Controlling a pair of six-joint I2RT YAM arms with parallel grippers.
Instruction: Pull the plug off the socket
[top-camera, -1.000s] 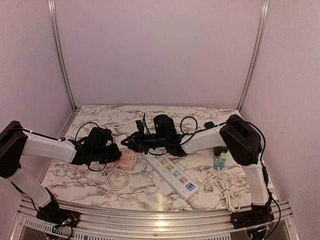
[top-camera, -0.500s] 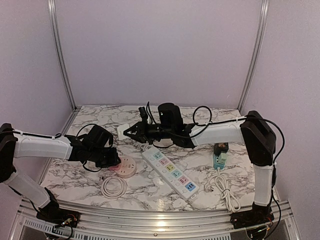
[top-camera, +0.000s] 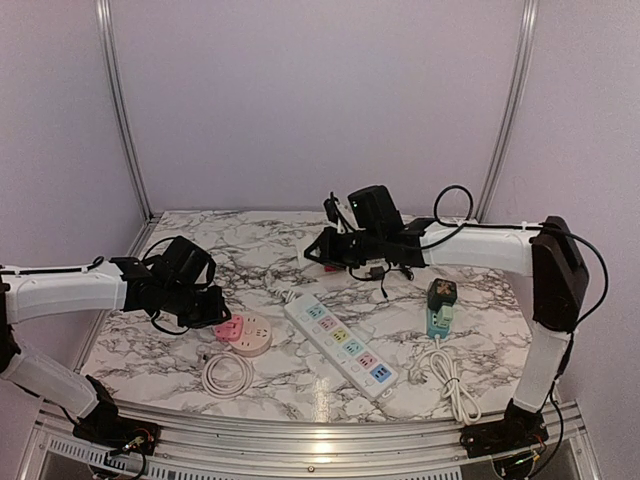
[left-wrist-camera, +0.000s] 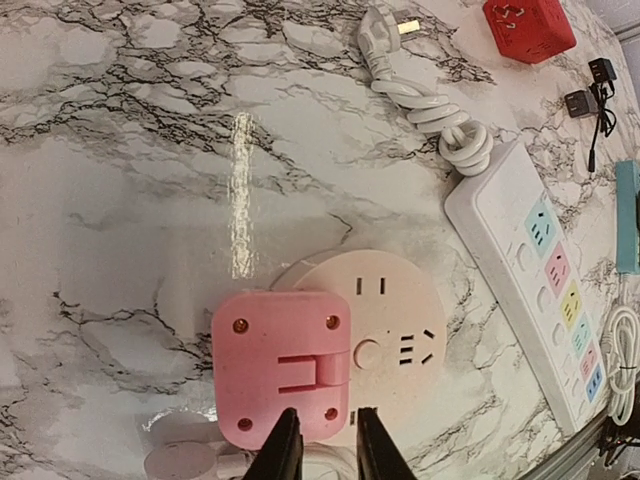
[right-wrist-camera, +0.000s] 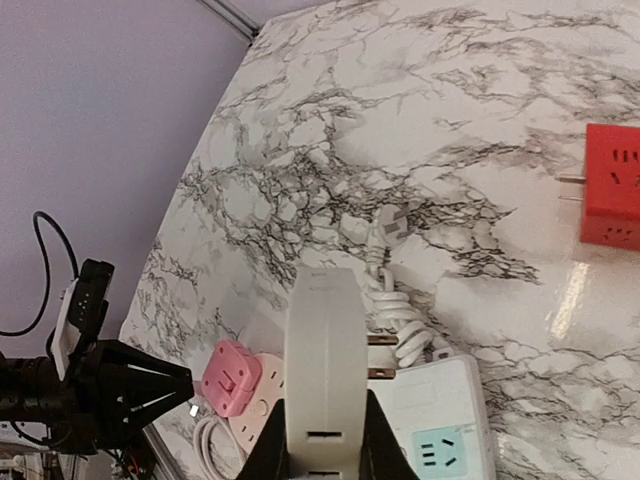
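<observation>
Adapter (top-camera: 226, 328) sits on round socket (top-camera: 257, 335), left of power strip (top-camera: 340, 343).

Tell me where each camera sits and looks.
Top external: high behind, looking down on the marble table; both arms show.
Left wrist: on the left arm, facing down at the pink adapter on the round socket; left pincer shows.
Right wrist: on the right arm, facing across the table; right pincer grips a white plug.
Both wrist views share the pink adapter and red cube.
</observation>
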